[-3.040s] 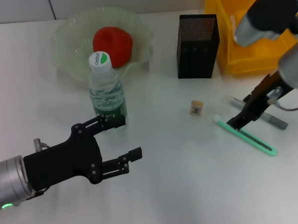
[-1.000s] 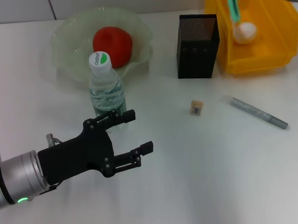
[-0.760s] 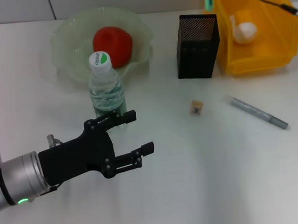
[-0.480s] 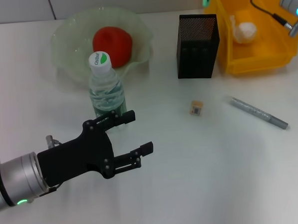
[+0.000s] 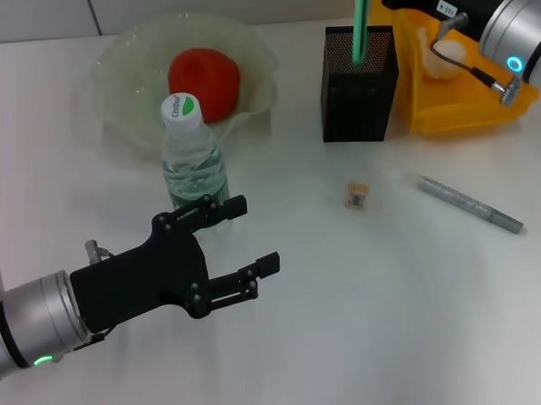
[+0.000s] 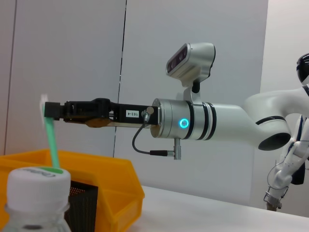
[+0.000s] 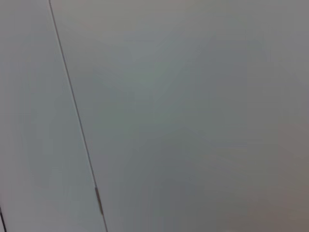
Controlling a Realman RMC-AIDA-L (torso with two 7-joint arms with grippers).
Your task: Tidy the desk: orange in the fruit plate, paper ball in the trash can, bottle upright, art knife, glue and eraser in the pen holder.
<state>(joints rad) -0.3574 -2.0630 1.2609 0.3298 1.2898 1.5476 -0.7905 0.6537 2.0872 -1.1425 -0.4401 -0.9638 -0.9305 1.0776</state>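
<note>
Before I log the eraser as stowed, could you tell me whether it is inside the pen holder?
No, the eraser lies on the table in front of the pen holder.

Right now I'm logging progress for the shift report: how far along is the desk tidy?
Done: the orange sits in the fruit plate, the bottle stands upright, and the paper ball is in the trash can. In hand: the right gripper holds the green art knife above the pen holder. Left: the eraser and grey glue stick lie on the desk. The left gripper hovers open.
</note>
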